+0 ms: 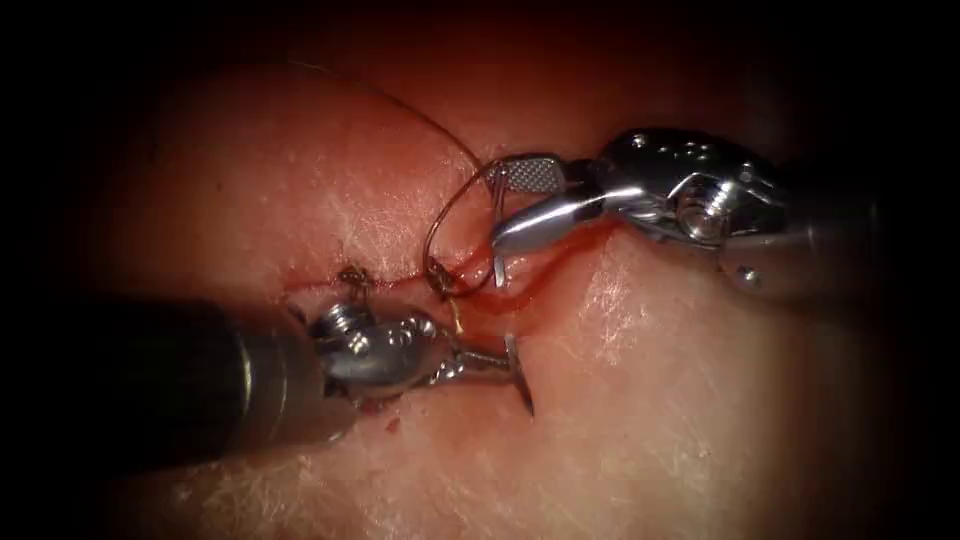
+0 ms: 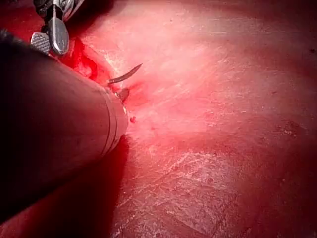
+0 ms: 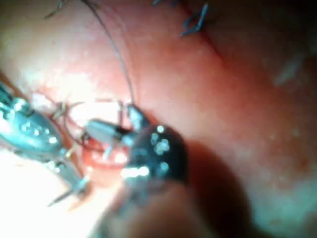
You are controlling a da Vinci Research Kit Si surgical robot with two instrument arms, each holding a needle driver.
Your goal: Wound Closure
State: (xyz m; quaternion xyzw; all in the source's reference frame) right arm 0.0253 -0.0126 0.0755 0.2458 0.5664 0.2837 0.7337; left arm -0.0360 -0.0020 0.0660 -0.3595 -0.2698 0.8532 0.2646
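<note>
The tissue (image 1: 650, 420) carried a cut (image 1: 400, 282) that ran roughly level across its middle, wet with red fluid (image 1: 540, 275) toward its right end. At the left end of the cut a finished knot (image 1: 352, 277) with short cut ends sat on the closed part of the wound, so at least one stitch looked done there, while the stretch further right lay open and red and appeared to be left to close. The left tool (image 1: 505, 365) came in from the tissue's left edge, just below the cut, and its jaws were clenched on the needle (image 1: 518, 375) near one end of its curve; the needle stood free of the tissue, its point aimed down and to the right, as the left wrist view (image 2: 126, 74) also suggested. From near the needle the thread (image 1: 445, 215) rose across the cut, made an open loop just above it, and trailed off toward the tissue's upper left. To the right, the right tool (image 1: 500, 222) reached in over the right end of the cut with its jaws released, spread wide beside that loop and gripping nothing that could be made out; the right wrist view (image 3: 116, 130) showed its tip close to the thread (image 3: 119, 54).
</note>
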